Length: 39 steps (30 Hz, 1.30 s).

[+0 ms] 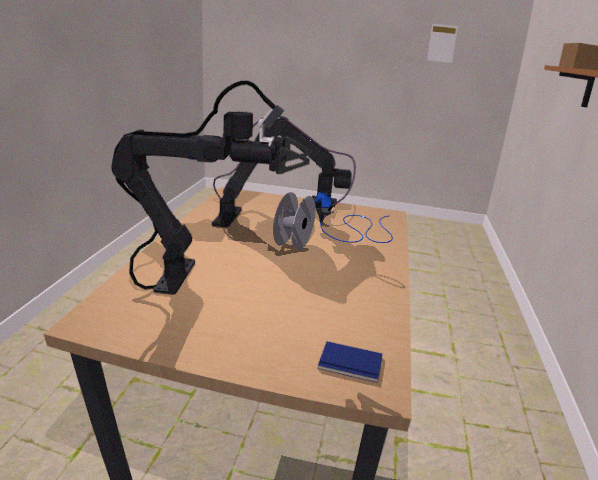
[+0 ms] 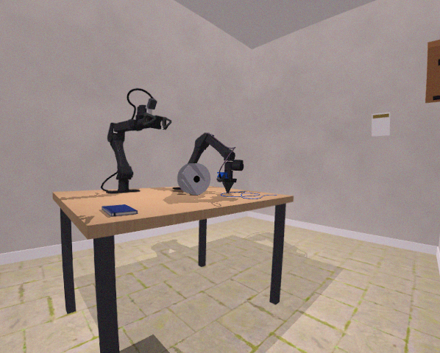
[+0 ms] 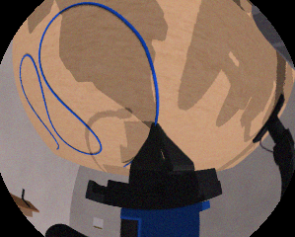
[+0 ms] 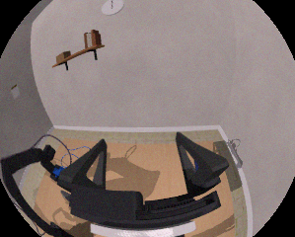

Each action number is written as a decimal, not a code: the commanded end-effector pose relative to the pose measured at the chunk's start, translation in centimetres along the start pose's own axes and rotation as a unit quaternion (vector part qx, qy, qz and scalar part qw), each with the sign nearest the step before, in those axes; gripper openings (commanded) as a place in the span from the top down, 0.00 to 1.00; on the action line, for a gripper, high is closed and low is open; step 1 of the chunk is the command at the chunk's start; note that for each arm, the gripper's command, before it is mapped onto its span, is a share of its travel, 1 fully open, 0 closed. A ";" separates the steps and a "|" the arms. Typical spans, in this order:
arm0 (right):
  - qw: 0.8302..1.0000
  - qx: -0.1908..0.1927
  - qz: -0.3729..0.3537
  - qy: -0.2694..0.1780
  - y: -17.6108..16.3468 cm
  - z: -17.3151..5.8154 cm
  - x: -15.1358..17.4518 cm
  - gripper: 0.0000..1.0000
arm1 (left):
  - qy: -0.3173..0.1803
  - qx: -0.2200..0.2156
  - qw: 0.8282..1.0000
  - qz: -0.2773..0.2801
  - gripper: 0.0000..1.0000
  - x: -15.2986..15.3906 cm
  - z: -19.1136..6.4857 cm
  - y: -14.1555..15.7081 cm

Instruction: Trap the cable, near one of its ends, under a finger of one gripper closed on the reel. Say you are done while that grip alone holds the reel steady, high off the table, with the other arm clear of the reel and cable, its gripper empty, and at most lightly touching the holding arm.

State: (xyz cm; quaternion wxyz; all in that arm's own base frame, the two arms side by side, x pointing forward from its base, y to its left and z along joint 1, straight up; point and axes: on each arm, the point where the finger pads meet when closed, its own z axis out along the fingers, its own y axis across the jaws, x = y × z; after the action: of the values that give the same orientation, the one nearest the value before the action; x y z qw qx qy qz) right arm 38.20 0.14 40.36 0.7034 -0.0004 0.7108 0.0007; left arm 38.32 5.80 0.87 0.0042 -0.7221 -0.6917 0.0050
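Observation:
A grey reel [image 1: 294,222] [image 2: 193,179] stands on its rim on the table, in the far middle. A thin blue cable [image 1: 362,240] [image 2: 250,195] [image 3: 153,73] lies in loose loops on the table beside it. My left gripper [image 1: 324,215] [image 2: 227,189] [image 3: 154,125] points straight down at the table next to the reel, with its fingers shut on the cable near one end. My right gripper [image 1: 291,159] [image 2: 167,123] [image 4: 139,139] is wide open and empty. It hangs high above the table, well above the top of the reel and clear of it.
A blue book [image 1: 350,360] [image 2: 119,209] lies flat near the front right corner of the wooden table [image 1: 237,320] [image 2: 155,216]. The cable's loops reach close to the table's right edge. A shelf with a box is on the wall.

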 end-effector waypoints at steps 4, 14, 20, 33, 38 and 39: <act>1.000 0.004 -0.001 0.002 -0.2 0.3 0.3 0.00 | 0.003 -0.025 1.000 0.004 1.00 -0.1 -3.4 1.0; 1.000 0.004 -0.001 0.002 -0.2 0.3 0.3 0.00 | 0.002 -0.020 1.000 0.004 1.00 -0.1 -5.4 0.9; 1.000 0.004 -0.001 0.002 -0.2 0.3 0.3 0.00 | 0.002 -0.020 1.000 0.004 1.00 -0.1 -6.0 0.7; 1.000 0.004 -0.001 0.002 -0.2 0.3 0.3 0.00 | -0.001 -0.003 1.000 0.004 1.00 -0.2 -3.6 0.0; 1.000 0.004 -0.001 0.002 -0.2 0.3 0.3 0.00 | -0.001 -0.005 1.000 0.004 1.00 -0.2 -3.2 0.1; 1.000 0.004 -0.001 0.002 -0.2 0.3 0.3 0.00 | -0.001 -0.005 1.000 0.004 1.00 -0.2 -3.2 0.1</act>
State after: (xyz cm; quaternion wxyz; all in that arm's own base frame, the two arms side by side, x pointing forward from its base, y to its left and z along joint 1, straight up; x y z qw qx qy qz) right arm 38.20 0.14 40.36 0.7034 -0.0004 0.7108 0.0007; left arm 38.47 5.82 4.19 0.0037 -0.7221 -0.6917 0.0043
